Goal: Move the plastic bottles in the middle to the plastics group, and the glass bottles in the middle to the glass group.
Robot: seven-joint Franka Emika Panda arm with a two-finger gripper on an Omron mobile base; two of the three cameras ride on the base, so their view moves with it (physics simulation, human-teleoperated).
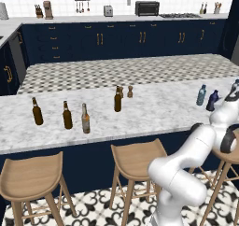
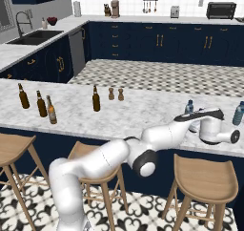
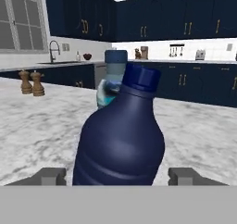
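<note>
Hand view, bottom edge: the two dark finger tips of the gripper (image 3: 120,176) stand well apart on either side of the short, rounded dark navy-blue plastic bottle (image 3: 121,140), not pressing on it as far as I can see. The bottle stands upright on the white marbled counter (image 3: 37,126), centre frame, opaque and glossy, cap on, shoulders sloping to a smooth neck. Just behind it, a pale teal-blue translucent bottle (image 3: 110,79) with a dark cap, partly hidden. Left base view, right edge: navy bottle beside the teal one. Judgement: the navy bottle looks delivered to the plastics group; next calls for backing the hand straight off without tipping it, then going for the dark brown bottle in the middle.
</note>
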